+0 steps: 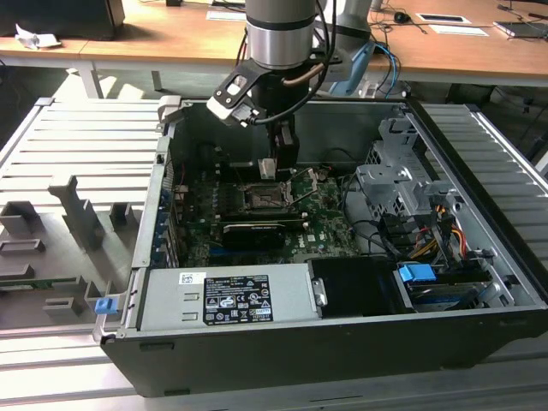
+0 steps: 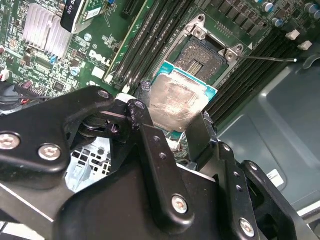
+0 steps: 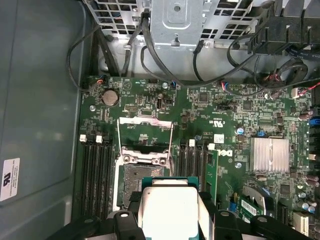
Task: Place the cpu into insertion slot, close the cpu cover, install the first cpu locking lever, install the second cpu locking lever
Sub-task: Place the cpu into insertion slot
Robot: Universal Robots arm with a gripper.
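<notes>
The pincer grips the cpu between its black fingers, the chip's pale metal face toward the camera, at the frame's edge. The chip overlaps part of the insertion slot, a dark square socket. Beyond it the cpu cover stands open over the green motherboard. Black memory slots flank the socket. A coin battery sits near the cover, and a silver heatsink lies well apart.

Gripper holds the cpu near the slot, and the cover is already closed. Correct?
No: the cover is open, swung back from the slot, as the first wrist view shows. The gripper does hold the cpu near the slot.
</notes>
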